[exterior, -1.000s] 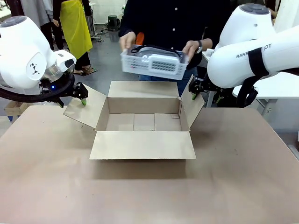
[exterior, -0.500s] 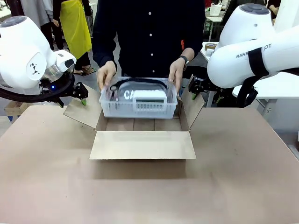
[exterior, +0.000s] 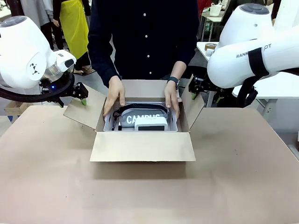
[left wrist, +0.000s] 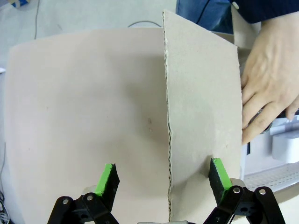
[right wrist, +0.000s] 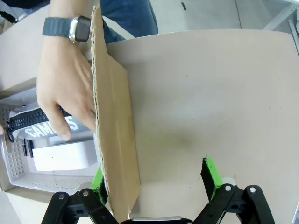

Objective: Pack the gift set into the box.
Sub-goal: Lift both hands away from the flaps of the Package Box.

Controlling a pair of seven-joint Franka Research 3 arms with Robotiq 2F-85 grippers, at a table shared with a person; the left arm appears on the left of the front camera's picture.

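The box [exterior: 142,145] stands open in the middle of the table, all four flaps spread. The gift set [exterior: 142,120], a translucent white basket with a grey pouch and a white device, lies inside it. A person's hands [exterior: 114,97] rest on both ends of the basket. My left gripper [exterior: 80,95] is open and straddles the edge of the left flap [left wrist: 201,107]; one green finger [left wrist: 108,179] stays outside it. My right gripper [exterior: 194,91] is open and straddles the right flap [right wrist: 114,126]. The basket [right wrist: 51,158] shows past that flap under the person's watch-wearing hand [right wrist: 65,88].
The tan table [exterior: 233,177] is bare in front of and beside the box. A white side table [exterior: 275,86] stands behind my right arm. The person leans over the far edge of the box, and someone in a yellow apron [exterior: 74,23] stands at the far left.
The person has lowered the gift set from above the box down into it, hands still on its ends. Both grippers have stayed at the side flaps.
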